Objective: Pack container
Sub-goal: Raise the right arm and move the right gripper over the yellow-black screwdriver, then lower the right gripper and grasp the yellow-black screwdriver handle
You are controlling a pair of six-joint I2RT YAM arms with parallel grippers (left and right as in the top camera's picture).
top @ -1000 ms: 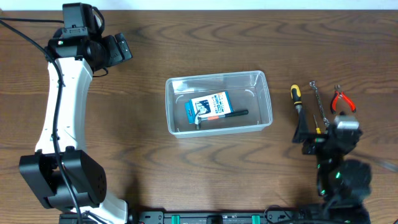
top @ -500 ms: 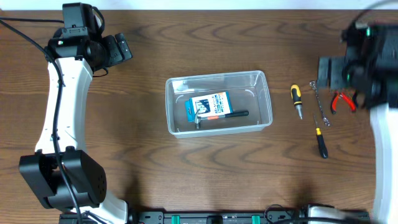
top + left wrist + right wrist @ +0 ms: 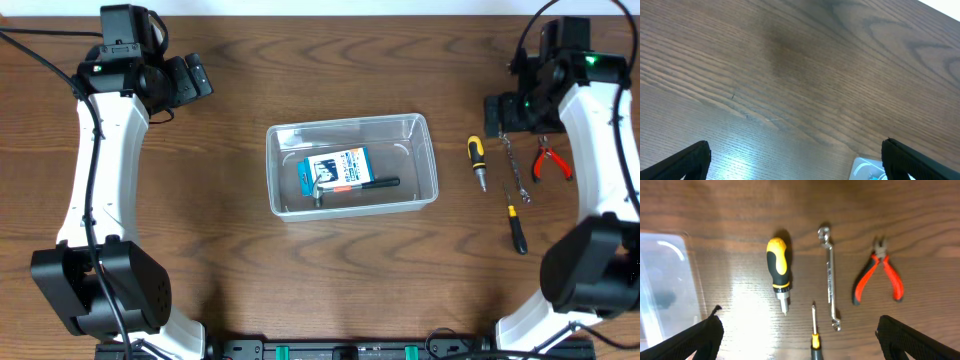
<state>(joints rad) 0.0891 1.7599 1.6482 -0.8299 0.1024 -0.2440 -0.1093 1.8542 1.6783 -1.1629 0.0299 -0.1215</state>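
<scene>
Right arm (image 3: 598,150) moved; fingers (image 3: 695,342) spread above wrench (image 3: 830,277).

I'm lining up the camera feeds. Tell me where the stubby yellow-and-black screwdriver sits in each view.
Overhead: the stubby screwdriver lies right of the container, leftmost of the loose tools.
Left wrist: not in it.
Right wrist: the stubby screwdriver is left of centre, tip pointing down the picture.
Shared landmark: the wrench lies just to its right in both the overhead and right wrist views.
</scene>
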